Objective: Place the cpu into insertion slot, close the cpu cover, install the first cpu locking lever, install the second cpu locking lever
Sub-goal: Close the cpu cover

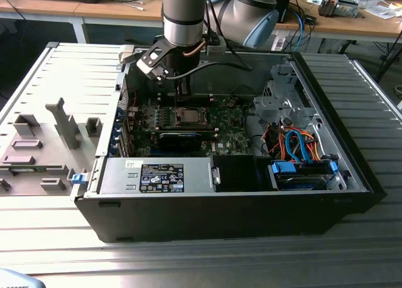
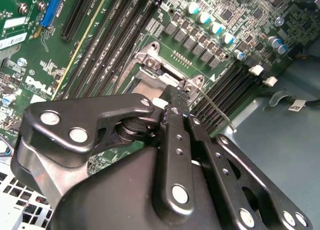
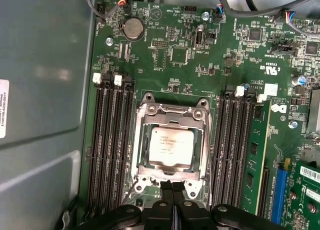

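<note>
First wrist view: the gripper is closed beside the chip, where the board could be scratched by a slip.

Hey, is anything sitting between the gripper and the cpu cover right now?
Nothing visible. In the first wrist view the shut gripper is right at the edge of the cpu cover, which lies around the cpu; no cable crosses between.

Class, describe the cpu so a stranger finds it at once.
Start at the open computer case and find its green motherboard. Between two banks of long black memory slots sits a silver frame; the cpu is the flat grey metal square in its window.
</note>
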Available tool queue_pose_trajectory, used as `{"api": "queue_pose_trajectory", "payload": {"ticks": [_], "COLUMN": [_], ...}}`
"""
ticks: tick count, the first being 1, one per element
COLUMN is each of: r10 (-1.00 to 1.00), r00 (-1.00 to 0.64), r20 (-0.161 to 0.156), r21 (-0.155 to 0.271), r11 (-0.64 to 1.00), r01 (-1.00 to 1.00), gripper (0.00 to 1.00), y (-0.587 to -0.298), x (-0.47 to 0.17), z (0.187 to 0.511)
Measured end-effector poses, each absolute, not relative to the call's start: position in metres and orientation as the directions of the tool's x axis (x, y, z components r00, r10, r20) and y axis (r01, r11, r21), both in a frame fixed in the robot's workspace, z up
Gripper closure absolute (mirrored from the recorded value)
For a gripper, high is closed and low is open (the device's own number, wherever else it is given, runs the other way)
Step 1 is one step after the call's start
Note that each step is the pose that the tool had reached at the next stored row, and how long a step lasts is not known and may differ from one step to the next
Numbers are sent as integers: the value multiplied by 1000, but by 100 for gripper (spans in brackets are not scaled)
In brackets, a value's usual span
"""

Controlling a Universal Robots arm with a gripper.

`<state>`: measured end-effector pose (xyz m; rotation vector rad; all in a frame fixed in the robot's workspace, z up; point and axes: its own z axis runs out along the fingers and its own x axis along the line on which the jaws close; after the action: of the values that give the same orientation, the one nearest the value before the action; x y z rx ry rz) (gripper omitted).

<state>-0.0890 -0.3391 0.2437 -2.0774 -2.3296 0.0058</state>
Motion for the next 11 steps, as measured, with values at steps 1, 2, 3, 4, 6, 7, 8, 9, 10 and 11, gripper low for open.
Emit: {"api": "queue_pose_trajectory", "payload": {"ticks": [1, 2, 3, 4, 6, 7, 8, 9, 10, 11], "r10": [993, 993, 993, 993, 993, 993, 993, 993, 993, 993], "r00": [-114, -114, -114, -114, -114, -114, -114, -114, -114, -114], "r20": [13, 13, 13, 13, 13, 13, 13, 13, 13, 13], "r21": [-16, -16, -16, -16, -16, -16, -16, -16, -16, -16], "r11": [114, 114, 114, 114, 114, 114, 114, 114, 114, 114], "r01": [993, 993, 993, 993, 993, 993, 993, 993, 993, 993], "gripper": [89, 89, 89, 89, 89, 89, 89, 89, 89, 89], "y": [-339, -339, -339, -339, -339, -339, -339, -339, -339, -339], "x": [-90, -92, -93, -94, -96, -98, -99, -100, -103, -104], "z": [244, 244, 244, 244, 243, 243, 243, 243, 243, 243]}}
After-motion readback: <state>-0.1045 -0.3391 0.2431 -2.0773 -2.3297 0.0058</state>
